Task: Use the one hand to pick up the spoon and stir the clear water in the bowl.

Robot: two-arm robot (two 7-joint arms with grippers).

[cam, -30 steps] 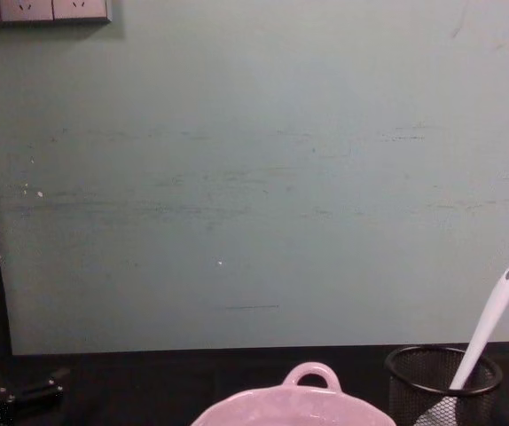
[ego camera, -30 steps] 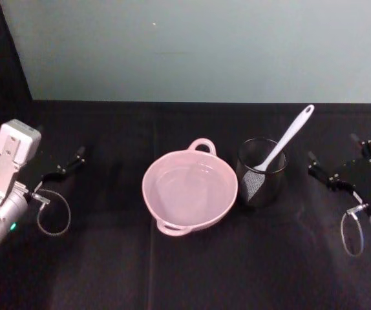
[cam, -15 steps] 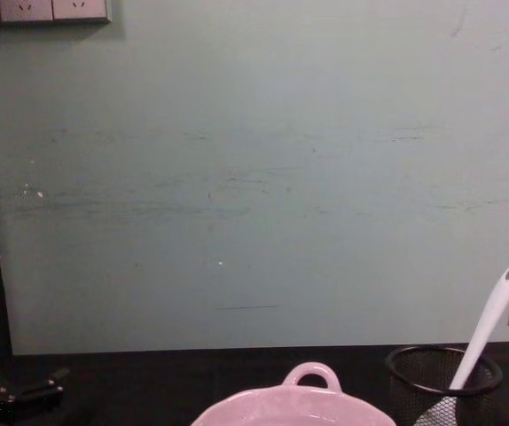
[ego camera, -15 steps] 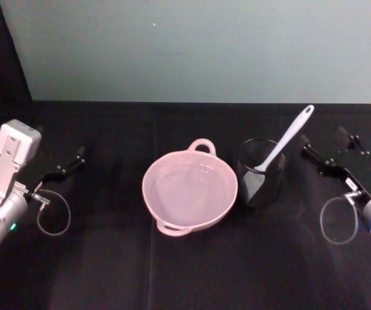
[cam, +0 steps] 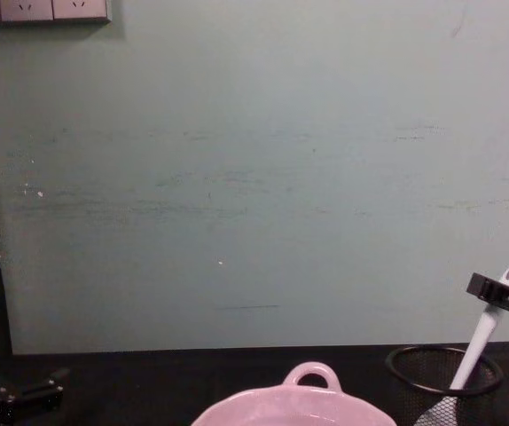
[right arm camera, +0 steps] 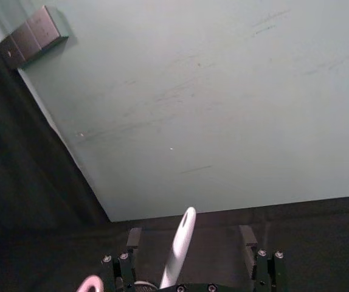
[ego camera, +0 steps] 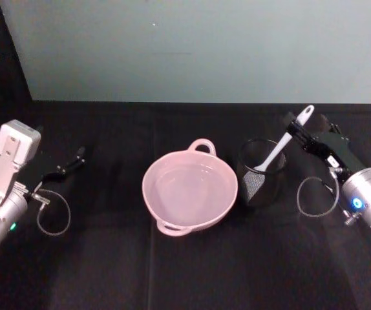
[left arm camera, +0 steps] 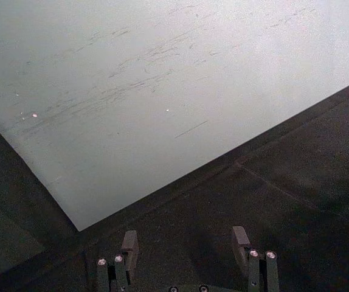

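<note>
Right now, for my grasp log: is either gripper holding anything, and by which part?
Nothing is held yet. The right gripper straddles the spoon at its upper handle, fingers open. The left gripper sits open, parked left.

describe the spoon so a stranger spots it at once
On the black table, just right of the pink bowl, stands a black mesh cup. The spoon leans out of it, its handle end between the right gripper's open fingers; it is the one slim white thing there.
</note>
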